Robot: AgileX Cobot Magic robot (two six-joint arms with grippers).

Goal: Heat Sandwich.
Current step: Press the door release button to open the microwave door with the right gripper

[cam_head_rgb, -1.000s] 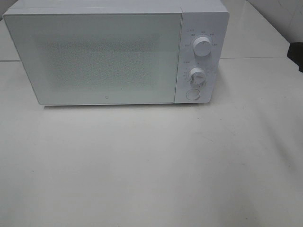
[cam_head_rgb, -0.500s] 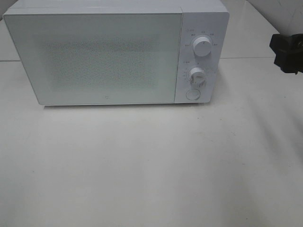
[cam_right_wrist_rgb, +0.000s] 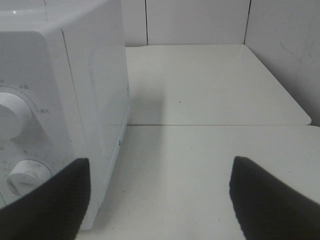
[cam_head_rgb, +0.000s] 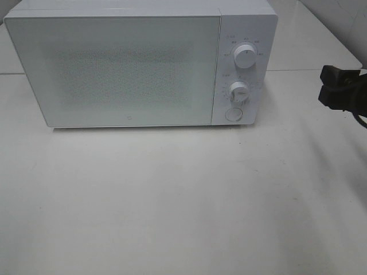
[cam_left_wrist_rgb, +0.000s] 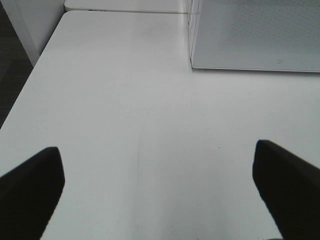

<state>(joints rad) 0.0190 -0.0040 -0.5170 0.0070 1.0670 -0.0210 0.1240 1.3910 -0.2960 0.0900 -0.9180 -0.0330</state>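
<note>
Right gripper (cam_head_rgb: 324, 86) moved in toward microwave (cam_head_rgb: 126, 69), jaws apart; left gripper (cam_left_wrist_rgb: 157, 147), wrist-only, likewise.

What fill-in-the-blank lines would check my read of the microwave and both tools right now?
1. The microwave door is ____.
2. Its panel carries ____ knobs above a round button.
3. The right tool, beside the microwave, has its jaws ____.
4. The left tool hovers over the table holding ____.
Missing words: closed; two; open; nothing.
</note>
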